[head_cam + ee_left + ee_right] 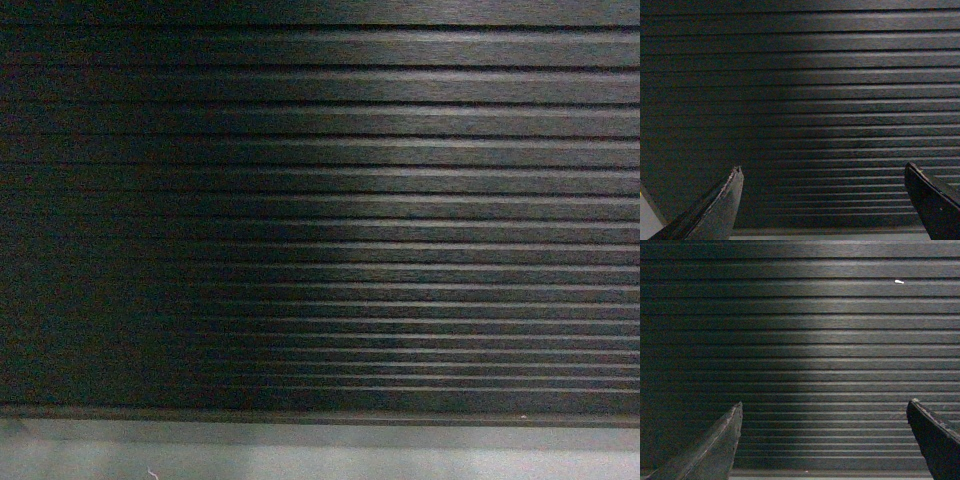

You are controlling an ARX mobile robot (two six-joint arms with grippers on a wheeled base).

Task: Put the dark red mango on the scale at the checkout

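Note:
The ribbed black front panel of the checkout (320,220) fills the head view, and neither arm shows there. The same panel (805,95) fills the left wrist view, where my left gripper (822,172) is open with nothing between its fingers. In the right wrist view the panel (805,340) again lies close ahead, and my right gripper (824,407) is open and empty. The dark red mango and the scale are out of view.
A strip of grey floor (320,455) runs along the foot of the panel. A small white fleck (899,281) sits on one rib in the right wrist view. The panel stands close in front of both grippers.

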